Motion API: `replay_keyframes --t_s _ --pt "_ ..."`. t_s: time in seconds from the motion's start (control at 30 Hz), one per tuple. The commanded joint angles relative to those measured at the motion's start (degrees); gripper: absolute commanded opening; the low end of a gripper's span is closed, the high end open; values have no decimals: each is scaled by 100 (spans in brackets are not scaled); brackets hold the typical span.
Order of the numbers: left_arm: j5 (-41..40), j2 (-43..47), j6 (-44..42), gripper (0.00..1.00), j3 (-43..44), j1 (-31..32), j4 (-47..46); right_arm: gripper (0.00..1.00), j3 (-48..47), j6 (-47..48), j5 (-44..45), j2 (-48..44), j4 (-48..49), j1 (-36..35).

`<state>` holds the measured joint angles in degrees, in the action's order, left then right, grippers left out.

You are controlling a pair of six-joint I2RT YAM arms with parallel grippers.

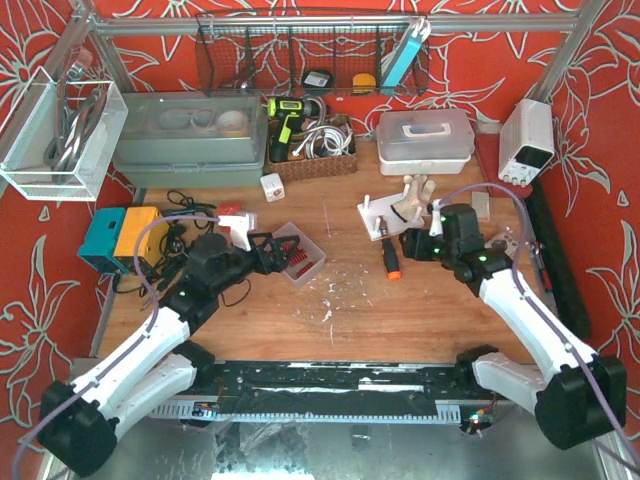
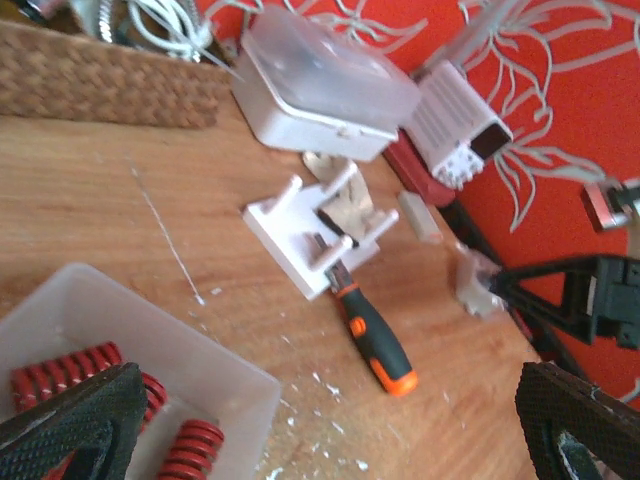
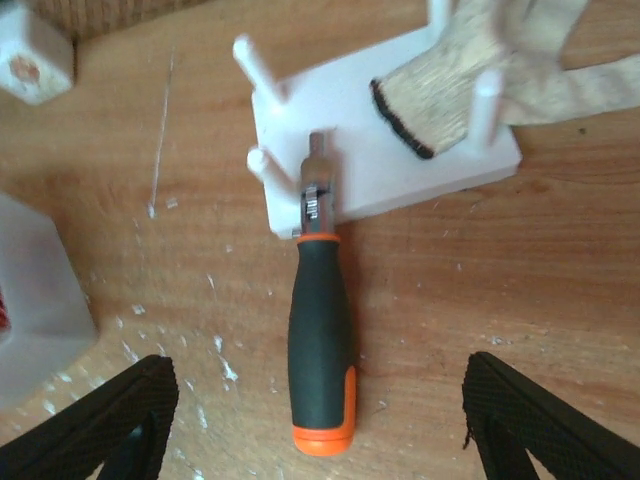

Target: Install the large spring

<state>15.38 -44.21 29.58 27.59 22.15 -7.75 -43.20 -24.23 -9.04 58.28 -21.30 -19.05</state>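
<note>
Red floral walls (image 1: 600, 150), wooden table (image 1: 350, 330) (white-flecked), seemingly daylit

Wooden counter (image 1: 350, 300), from above: a clear plastic bin (image 1: 312, 240) holding red coil springs (image 1: 297, 262) lies left of centre, with the left hand (image 1: 278, 250) over its left side. A white pegged plastic base plate (image 1: 378, 212) lies right of centre, a beige knit glove (image 1: 412, 195) resting on it between the pegs. A black-and-orange-handled screwdriver (image 1: 391, 257) lies with its shaft on the plate's near edge, the right hand (image 1: 410, 243) just right of it; behind, a brown woven basket (image 1: 315, 160) stands left of a white lidded plastic box (image 1: 425, 135).
</note>
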Motion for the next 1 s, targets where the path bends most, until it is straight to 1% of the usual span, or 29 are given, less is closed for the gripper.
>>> replay_keyframes --t_s 0.0,0.13,0.23,0.3,0.5,0.63,0.7,0.83,0.97 --pt "-922 -260 -505 100 152 947 -87 76 -95 402 719 441 -103 -669" --pt "-1730 -443 -846 100 121 1823 -76 61 -273 515 1243 975 -198 -1066" --pt "-2366 -456 -1088 100 21 2131 -201 57 -326 497 1387 1342 -169 -1153" --pt "-2617 -440 -1094 100 -95 2144 -312 56 -297 454 1414 1551 -20 -1206" --pt "-2703 -106 -1323 100 -750 2153 -833 57 -366 417 1337 2187 379 -1306" --pt "-2834 168 -1568 100 -1126 2152 -1155 61 -502 413 1380 2581 488 -1332" --pt "-3034 309 -1543 100 -1129 2153 -1053 62 -546 427 1398 2722 514 -1338" --pt "-3059 571 -1513 100 -1313 2153 -1199 64 -720 435 1475 3104 507 -1346" --pt "-3029 615 -1445 100 -1322 2153 -1148 63 -895 445 1692 3462 468 -1350"
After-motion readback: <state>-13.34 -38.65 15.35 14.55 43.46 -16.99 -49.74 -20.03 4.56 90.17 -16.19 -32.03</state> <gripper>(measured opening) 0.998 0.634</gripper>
